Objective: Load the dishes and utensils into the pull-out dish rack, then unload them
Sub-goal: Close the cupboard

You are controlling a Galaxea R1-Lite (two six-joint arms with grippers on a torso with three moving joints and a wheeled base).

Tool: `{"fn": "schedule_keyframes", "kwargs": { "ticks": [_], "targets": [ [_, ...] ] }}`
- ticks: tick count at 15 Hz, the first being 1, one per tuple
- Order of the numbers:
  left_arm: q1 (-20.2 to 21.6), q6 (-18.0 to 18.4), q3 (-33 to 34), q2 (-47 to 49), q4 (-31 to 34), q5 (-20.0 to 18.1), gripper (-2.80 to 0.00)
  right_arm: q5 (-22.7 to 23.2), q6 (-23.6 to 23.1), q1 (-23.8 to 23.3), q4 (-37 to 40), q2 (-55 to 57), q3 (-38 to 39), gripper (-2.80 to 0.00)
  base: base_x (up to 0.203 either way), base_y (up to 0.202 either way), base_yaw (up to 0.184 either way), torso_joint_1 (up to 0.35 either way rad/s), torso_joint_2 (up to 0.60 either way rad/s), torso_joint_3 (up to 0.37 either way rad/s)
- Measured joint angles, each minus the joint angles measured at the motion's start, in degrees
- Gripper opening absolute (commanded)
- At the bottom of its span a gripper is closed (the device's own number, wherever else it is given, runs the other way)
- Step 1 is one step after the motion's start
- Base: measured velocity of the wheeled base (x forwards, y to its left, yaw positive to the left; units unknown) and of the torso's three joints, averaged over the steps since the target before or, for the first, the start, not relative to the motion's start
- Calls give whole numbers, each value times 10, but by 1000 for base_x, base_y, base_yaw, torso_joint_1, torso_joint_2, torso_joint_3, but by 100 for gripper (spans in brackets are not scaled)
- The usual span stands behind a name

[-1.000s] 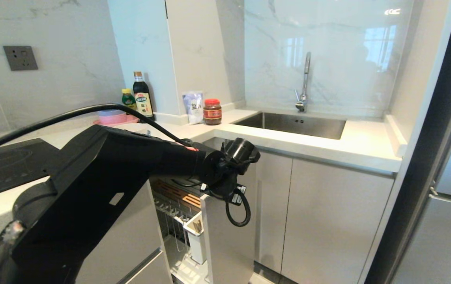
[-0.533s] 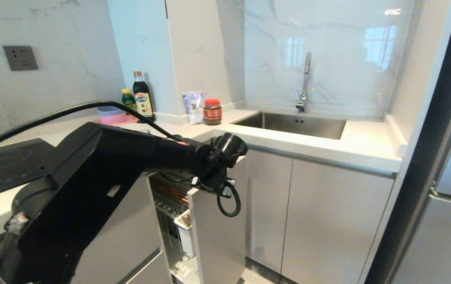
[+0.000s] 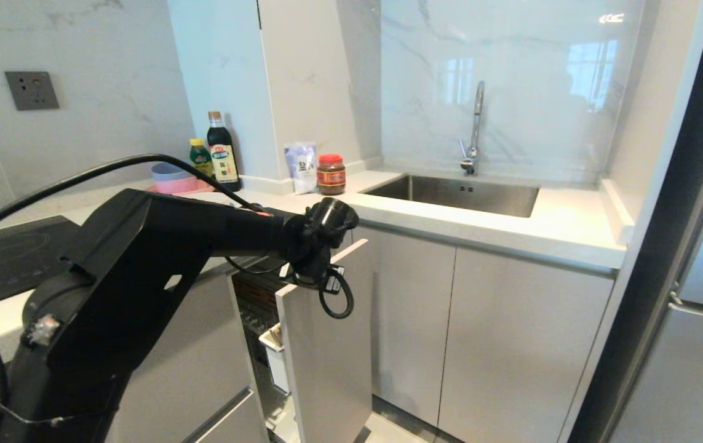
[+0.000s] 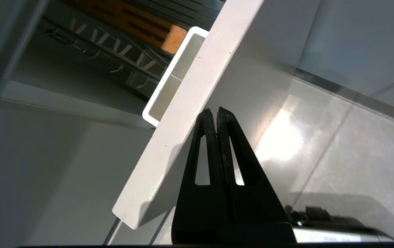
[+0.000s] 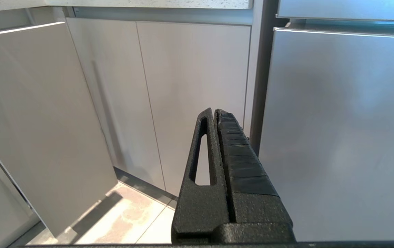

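Dish rack (image 3: 268,320) slides back in under the table, still partly open.
Its grey door front (image 3: 326,351) sits closer to the cabinets than a moment ago. The left gripper (image 4: 216,115), fingers pressed together and holding nothing, leans on the door's outer face and pushes. The right gripper (image 5: 214,115) hangs low on the right, fingers together too. Unloading looks finished.

matt grey door front (image 4: 197,103), tan wooden strip (image 4: 138,24) (slotted), glossy floor tiles (image 4: 338,155).
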Motion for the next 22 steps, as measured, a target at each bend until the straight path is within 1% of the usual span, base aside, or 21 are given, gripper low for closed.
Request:
{"fn": "schedule_keyframes", "kwargs": {
  "ticks": [2,6,9,11,13,15,18,22],
  "targets": [
    [13,0,-7,7,0,6,-280,0,0,0,0,0,0,-280,0,0,0,0,0,0],
    [20,7,-17,21,0,15,-280,0,0,0,0,0,0,-280,0,0,0,0,0,0],
    [28,8,-27,34,-1,45,-280,0,0,0,0,0,0,-280,0,0,0,0,0,0],
    [40,9,-41,45,-2,74,-280,0,0,0,0,0,0,-280,0,0,0,0,0,0],
    [50,13,-46,53,-13,90,-280,0,0,0,0,0,0,-280,0,0,0,0,0,0],
    [51,19,-48,60,-18,105,-280,0,0,0,0,0,0,-280,0,0,0,0,0,0],
    [60,21,-50,66,-21,107,-280,0,0,0,0,0,0,-280,0,0,0,0,0,0],
    [76,33,-51,68,-35,107,-280,0,0,0,0,0,0,-280,0,0,0,0,0,0]
  ]
}}
